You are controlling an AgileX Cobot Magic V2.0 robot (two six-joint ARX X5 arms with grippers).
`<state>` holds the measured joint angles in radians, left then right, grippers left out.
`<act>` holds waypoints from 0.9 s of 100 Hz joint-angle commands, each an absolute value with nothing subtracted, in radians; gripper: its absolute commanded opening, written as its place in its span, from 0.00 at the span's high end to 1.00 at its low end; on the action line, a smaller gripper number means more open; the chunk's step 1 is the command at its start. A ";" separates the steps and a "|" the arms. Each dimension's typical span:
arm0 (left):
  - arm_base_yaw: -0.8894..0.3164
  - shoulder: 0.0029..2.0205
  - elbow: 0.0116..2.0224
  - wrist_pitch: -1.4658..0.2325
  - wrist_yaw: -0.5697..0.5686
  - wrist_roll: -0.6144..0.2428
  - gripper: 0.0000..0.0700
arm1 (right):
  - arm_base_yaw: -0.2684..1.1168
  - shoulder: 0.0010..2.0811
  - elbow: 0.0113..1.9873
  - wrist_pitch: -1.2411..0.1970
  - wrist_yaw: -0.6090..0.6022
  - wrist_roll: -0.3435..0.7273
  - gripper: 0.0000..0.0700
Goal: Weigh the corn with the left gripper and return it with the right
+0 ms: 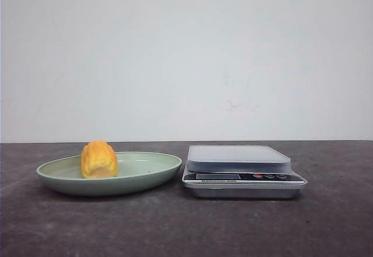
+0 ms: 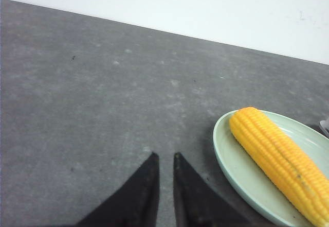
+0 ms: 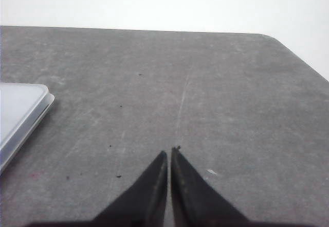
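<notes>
On the left of the dark grey table point(image 1: 175, 228) we see a pale green shallow plate point(image 1: 145, 172) holding the orange-yellow corn cob point(image 1: 99, 159). Just beside it, to the right, stands a silver kitchen scale point(image 1: 239, 158). Left gripper point(image 2: 165, 157) and right gripper point(image 3: 169, 151) have fingers nearly together, holding nothing.

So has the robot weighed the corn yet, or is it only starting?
Only starting. Nothing looks done: the corn lies on the green plate, and the scale beside it has nothing on top. Nothing is in hand: the left pincer and right pincer are both nearly closed and hold nothing. Still to do: pick up, weigh, and return it to the plate.
</notes>
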<state>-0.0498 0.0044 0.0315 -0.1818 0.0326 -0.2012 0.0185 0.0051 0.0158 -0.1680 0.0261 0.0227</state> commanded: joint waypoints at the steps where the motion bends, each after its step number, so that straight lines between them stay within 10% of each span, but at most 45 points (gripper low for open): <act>1: -0.049 0.003 0.014 -0.187 0.034 -0.192 0.99 | 0.017 0.004 0.013 -0.157 0.027 0.019 0.99; 90: -0.049 0.003 0.014 -0.187 0.034 -0.200 0.99 | 0.017 0.004 0.013 -0.157 0.024 0.038 0.99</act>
<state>-0.0498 0.0044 0.0315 -0.1818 0.0326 -0.2016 0.0185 0.0051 0.0158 -0.1680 0.0261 0.0231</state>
